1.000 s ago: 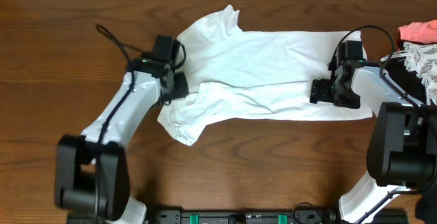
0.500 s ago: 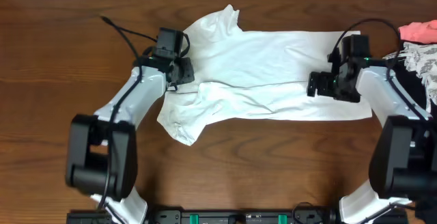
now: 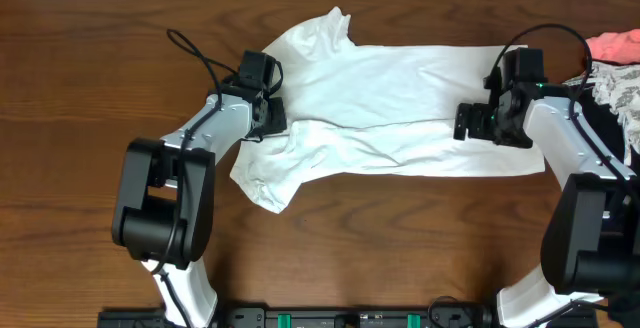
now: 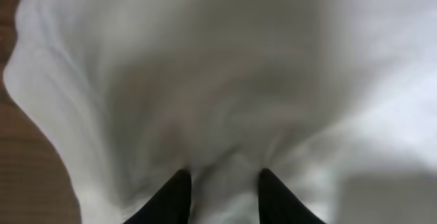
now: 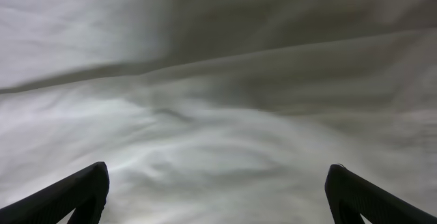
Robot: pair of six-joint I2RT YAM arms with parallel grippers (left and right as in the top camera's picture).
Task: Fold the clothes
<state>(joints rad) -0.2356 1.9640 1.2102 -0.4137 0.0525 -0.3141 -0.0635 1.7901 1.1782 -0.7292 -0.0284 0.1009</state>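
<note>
The clothes are a white T-shirt lying crumpled and partly doubled over across the middle of the wooden table. My left gripper sits at the shirt's left part, by a sleeve. In the left wrist view its dark fingers stand close together, and the left gripper is closing on a bunched ridge of the T-shirt. My right gripper hovers over the shirt's right end. In the right wrist view the right gripper is wide open over the T-shirt, holding nothing.
A pink cloth and a pale patterned cloth lie piled at the table's right edge, behind the right arm. A black cable loops from the left arm over the bare wood.
The left arm has swung right, bringing its gripper further onto the shirt's left part. The right gripper's jaws have spread to their widest. The shirt has barely shifted.
</note>
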